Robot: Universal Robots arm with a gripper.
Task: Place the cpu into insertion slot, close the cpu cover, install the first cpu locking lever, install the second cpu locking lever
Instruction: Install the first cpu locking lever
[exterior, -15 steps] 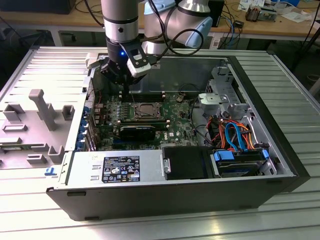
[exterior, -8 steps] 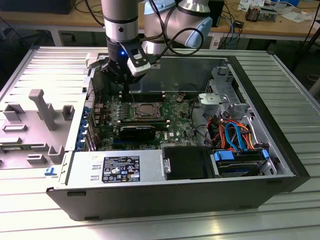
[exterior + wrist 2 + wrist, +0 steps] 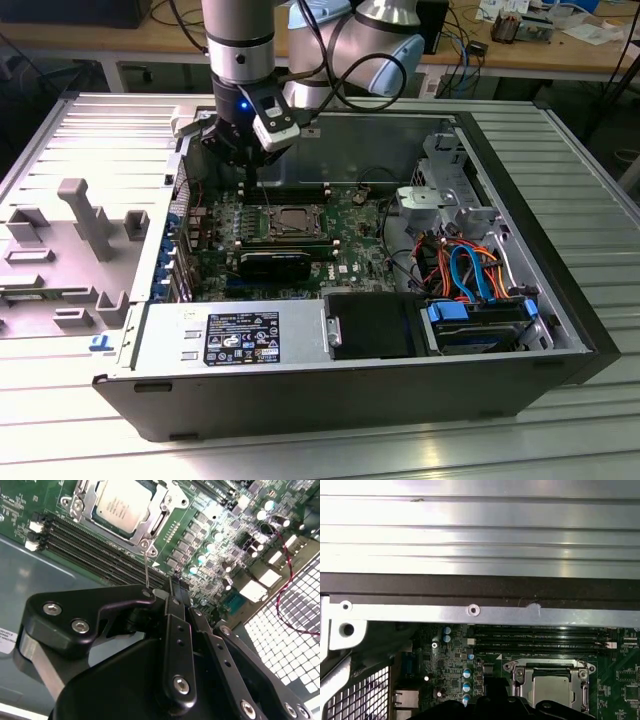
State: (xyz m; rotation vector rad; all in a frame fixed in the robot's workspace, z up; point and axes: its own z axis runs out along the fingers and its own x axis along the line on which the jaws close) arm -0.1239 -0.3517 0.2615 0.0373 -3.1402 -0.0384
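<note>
I log one cpu (image 3: 121, 504) under one closed cpu cover (image 3: 161, 504). Hand (image 3: 175, 586) fingers together, beside one locking lever (image 3: 146, 567).

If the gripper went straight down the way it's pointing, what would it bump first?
Probably the long black memory slots beside the cpu cover, not the cpu. The gripper sits close to a thin metal lever, so depth is unsure.

The cpu (image 3: 122, 504) sits flat in the insertion slot (image 3: 158, 524) — cpu cover (image 3: 91, 495) down.
</note>
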